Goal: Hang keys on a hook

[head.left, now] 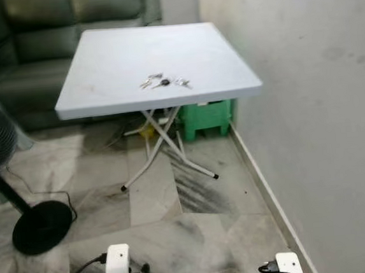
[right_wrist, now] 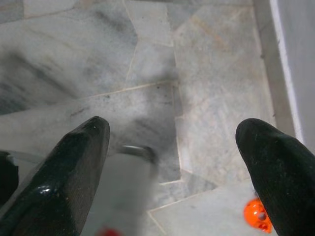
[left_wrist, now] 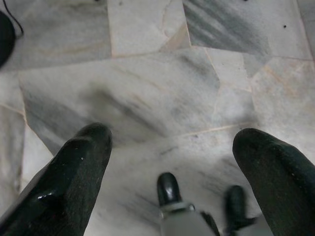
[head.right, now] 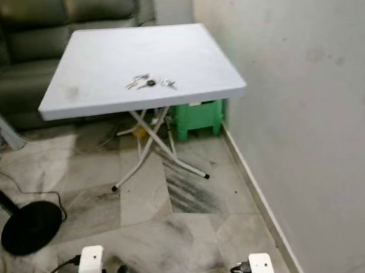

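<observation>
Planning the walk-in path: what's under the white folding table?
Under the table: its crossed white legs, a green plastic stool by the wall, a white cable and something yellow on the floor. The tabletop hides whatever lies further back. The keys lie on top.

From head height, the white table (head.left: 157,62) by the right wall (head.left: 320,99) is viewed forward and downward by both eye views, which share nearly the whole scene. The marble floor (left_wrist: 147,83) is viewed closely from above by each wrist camera.
</observation>
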